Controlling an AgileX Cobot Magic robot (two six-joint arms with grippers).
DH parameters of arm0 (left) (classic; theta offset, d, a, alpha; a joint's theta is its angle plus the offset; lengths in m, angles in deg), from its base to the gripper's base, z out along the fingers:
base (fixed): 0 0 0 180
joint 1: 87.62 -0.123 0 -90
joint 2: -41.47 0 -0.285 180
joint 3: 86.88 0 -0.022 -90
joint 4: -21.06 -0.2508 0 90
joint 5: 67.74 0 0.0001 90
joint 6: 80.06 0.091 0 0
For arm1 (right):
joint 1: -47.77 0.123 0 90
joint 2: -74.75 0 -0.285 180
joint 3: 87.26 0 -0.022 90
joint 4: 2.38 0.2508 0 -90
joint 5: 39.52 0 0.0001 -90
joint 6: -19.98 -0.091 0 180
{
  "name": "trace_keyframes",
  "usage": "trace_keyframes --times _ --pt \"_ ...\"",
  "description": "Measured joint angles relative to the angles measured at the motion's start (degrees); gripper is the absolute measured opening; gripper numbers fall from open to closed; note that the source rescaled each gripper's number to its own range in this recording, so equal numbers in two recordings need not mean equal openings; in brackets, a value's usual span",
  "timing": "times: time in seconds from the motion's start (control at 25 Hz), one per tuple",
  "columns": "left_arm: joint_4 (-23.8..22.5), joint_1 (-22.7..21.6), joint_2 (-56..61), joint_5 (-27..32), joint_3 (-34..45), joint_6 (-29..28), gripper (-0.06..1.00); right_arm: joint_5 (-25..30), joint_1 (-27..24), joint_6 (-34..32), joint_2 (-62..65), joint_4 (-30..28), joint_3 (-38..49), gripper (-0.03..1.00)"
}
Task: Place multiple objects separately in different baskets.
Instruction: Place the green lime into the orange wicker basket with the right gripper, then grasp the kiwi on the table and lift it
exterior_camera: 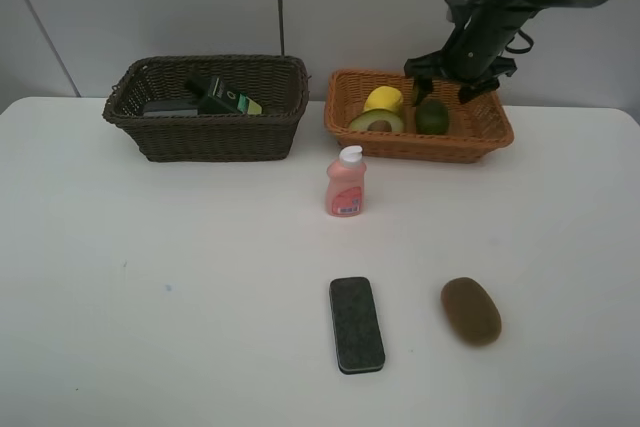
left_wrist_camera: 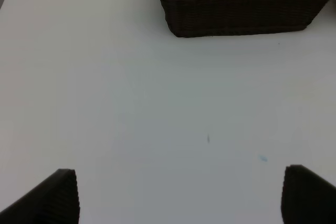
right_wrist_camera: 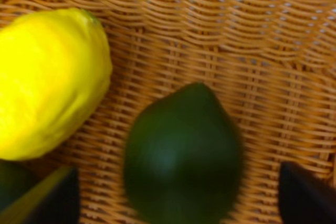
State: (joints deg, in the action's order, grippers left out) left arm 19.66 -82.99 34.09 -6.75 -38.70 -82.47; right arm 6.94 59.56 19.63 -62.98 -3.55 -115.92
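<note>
The light orange basket (exterior_camera: pixel 480 132) at the back right holds a yellow lemon (exterior_camera: pixel 384 99), a halved avocado (exterior_camera: pixel 377 122) and a green avocado (exterior_camera: pixel 432 117). My right gripper (exterior_camera: pixel 445 85) hangs just above that avocado with its jaws open. In the right wrist view the green avocado (right_wrist_camera: pixel 184 156) lies on the weave between the spread fingers (right_wrist_camera: pixel 307 192), touching neither, next to the lemon (right_wrist_camera: pixel 47 82). The dark brown basket (exterior_camera: pixel 200 132) holds a dark green pump bottle (exterior_camera: pixel 222 97) and a flat dark block with a grey side (exterior_camera: pixel 170 107). My left gripper (left_wrist_camera: pixel 181 198) is open over bare table.
On the white table (exterior_camera: pixel 150 277) stand a pink white-capped bottle (exterior_camera: pixel 345 182) in the middle, a black eraser (exterior_camera: pixel 357 324) at the front and a brown kiwi (exterior_camera: pixel 471 310) to its right. The dark basket (left_wrist_camera: pixel 236 9) lies ahead of the left gripper.
</note>
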Motion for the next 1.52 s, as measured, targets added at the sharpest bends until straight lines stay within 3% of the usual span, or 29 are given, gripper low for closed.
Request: trace_keyframes --times 0.12,0.28,0.56,0.72,1.04,1.36,1.52 --pt "0.00 0.00 0.00 0.00 0.00 0.00 1.00 1.15 0.00 0.00 -0.11 -0.39 -0.06 0.97" --pt "0.00 0.00 0.00 0.00 0.00 0.00 1.00 5.58 0.00 -0.19 1.80 -0.56 -0.16 0.98" --pt "0.00 0.00 0.00 0.00 0.00 0.00 1.00 21.73 0.00 -1.96 9.73 0.28 -0.36 0.98" --pt "0.00 0.00 0.00 0.00 0.00 0.00 1.00 22.78 0.00 -2.56 13.79 0.16 1.40 0.98" --pt "0.00 0.00 0.00 0.00 0.00 0.00 1.00 23.11 0.89 -3.00 29.80 0.41 24.02 0.98" --pt "0.00 0.00 0.00 0.00 0.00 0.00 1.00 23.49 9.43 -5.87 43.03 1.17 47.86 0.98" --pt "0.00 0.00 0.00 0.00 0.00 0.00 1.00 17.64 12.33 -6.39 43.08 2.81 55.53 0.98"
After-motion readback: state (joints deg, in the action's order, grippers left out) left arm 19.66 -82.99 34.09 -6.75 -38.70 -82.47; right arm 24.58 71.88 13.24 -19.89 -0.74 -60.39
